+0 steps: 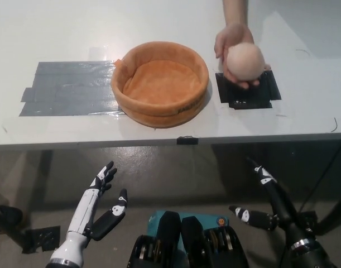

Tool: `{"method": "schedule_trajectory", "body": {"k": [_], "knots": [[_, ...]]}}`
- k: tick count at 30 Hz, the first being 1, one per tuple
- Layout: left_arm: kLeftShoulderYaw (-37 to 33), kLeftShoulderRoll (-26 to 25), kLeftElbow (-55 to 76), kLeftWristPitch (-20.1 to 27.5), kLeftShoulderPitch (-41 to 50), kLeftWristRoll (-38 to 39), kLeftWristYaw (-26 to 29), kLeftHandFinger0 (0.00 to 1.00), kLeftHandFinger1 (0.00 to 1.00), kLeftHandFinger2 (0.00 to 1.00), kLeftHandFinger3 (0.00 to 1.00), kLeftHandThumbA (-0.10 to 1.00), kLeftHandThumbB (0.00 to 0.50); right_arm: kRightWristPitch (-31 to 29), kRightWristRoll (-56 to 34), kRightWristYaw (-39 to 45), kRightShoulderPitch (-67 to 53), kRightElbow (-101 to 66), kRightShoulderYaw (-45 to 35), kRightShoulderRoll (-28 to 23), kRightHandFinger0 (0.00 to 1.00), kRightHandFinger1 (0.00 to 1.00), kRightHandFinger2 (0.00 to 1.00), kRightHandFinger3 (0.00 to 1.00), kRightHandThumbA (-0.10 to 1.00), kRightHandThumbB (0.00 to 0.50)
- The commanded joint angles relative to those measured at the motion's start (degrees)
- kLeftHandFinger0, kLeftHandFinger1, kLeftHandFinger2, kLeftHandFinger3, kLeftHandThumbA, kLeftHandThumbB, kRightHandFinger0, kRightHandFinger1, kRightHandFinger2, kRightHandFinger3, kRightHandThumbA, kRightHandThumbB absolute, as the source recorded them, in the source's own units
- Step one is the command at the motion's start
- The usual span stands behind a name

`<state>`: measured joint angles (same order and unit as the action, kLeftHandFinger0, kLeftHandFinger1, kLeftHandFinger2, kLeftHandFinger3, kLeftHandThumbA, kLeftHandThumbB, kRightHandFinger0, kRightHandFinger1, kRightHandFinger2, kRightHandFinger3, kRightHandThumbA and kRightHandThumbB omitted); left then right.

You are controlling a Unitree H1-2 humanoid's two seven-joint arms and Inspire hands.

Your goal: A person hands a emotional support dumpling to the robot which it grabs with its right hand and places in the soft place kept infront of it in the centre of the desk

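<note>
A person's hand [229,42] reaches in from the top and holds a round, pale peach plush dumpling [246,62] just above the desk, over a black taped patch [249,92]. Left of it, in the middle of the desk, sits a soft orange round basket [184,106], with nothing inside. My black right hand [268,204] hangs open below the desk's front edge at lower right, well short of the dumpling. My white left hand [100,204] rests open at lower left, also below the desk edge.
A wide patch of grey tape [70,89] lies on the white desk [159,22] left of the basket. The desk's front edge [187,139] runs across the picture above both hands. Floor shows beneath.
</note>
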<state>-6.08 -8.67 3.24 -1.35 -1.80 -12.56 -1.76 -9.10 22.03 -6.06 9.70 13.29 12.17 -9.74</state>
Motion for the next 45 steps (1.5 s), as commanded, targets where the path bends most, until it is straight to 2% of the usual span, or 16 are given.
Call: {"method": "schedule_trajectory", "body": {"k": [1,11,13,17,23,24,25,29,31,37,42,45], "knots": [[0.2,-0.6,1.9,1.7,-0.3,-0.5,-0.1,1.0,1.0,1.0,1.0,0.45,0.0,-1.7,1.2,-4.4,3.6,-6.8,-4.0,0.4,1.0,1.0,1.0,1.0,0.81,0.206],[0.4,-0.5,1.9,2.0,-1.0,-0.4,-0.1,1.0,1.0,1.0,1.0,0.4,0.0,9.7,2.1,0.9,18.0,-12.8,-8.5,-1.8,1.0,1.0,1.0,1.0,0.81,0.249],[0.4,-0.5,1.9,1.8,-1.3,-0.6,0.0,1.0,1.0,1.0,1.0,0.4,0.0,11.3,1.9,1.7,21.6,-11.0,-8.6,-2.4,1.0,1.0,1.0,1.0,0.79,0.258],[0.7,-0.5,1.6,2.3,-1.7,-0.5,0.2,1.0,1.0,1.0,1.0,0.45,0.0,14.4,2.5,3.9,29.3,-5.3,-7.5,-4.1,1.0,1.0,1.0,1.0,0.79,0.318],[0.7,-0.5,2.2,1.5,-1.8,-0.7,0.1,1.0,1.0,1.0,1.0,0.5,0.0,18.9,2.4,8.8,39.5,6.0,-4.5,-5.0,1.0,1.0,1.0,1.0,0.78,0.34],[0.7,-0.5,2.3,1.4,-1.8,-0.8,0.1,1.0,1.0,1.0,1.0,0.5,0.0,19.3,2.2,9.2,40.1,6.8,-4.3,-5.0,1.0,1.0,1.0,1.0,0.75,0.325],[0.8,-0.4,2.1,1.7,-1.8,-0.6,0.2,1.0,1.0,1.0,1.0,0.51,0.0,19.7,2.2,10.1,42.5,10.4,-3.4,-5.0,1.0,1.0,1.0,1.0,0.76,0.342],[1.1,-0.4,1.9,2.5,-2.1,0.3,0.1,1.0,1.0,1.0,1.0,0.47,0.0,20.5,2.8,11.1,46.8,17.4,-1.3,-4.9,1.0,1.0,1.0,1.0,0.81,0.37],[1.1,-0.4,2.1,1.8,-2.2,0.1,0.0,1.0,1.0,1.0,1.0,0.51,0.0,20.3,2.4,11.3,48.8,20.6,-0.7,-4.7,1.0,1.0,1.0,1.0,0.8,0.38],[1.1,-0.4,2.4,1.3,-2.2,-0.3,0.1,1.0,1.0,1.0,1.0,0.52,0.0,18.6,1.6,11.3,52.4,28.1,0.7,-3.6,1.0,1.0,1.0,1.0,0.8,0.354],[1.2,-0.3,2.3,1.3,-2.3,0.0,0.0,1.0,1.0,1.0,1.0,0.51,0.0,15.6,1.0,9.6,53.8,32.9,1.2,-2.5,1.0,1.0,1.0,1.0,0.83,0.394],[1.2,-0.3,2.1,1.3,-2.6,0.0,0.0,1.0,1.0,1.0,1.0,0.53,0.0,16.3,1.5,10.0,53.9,34.0,1.8,-2.4,1.0,1.0,1.0,1.0,0.85,0.388]]}}
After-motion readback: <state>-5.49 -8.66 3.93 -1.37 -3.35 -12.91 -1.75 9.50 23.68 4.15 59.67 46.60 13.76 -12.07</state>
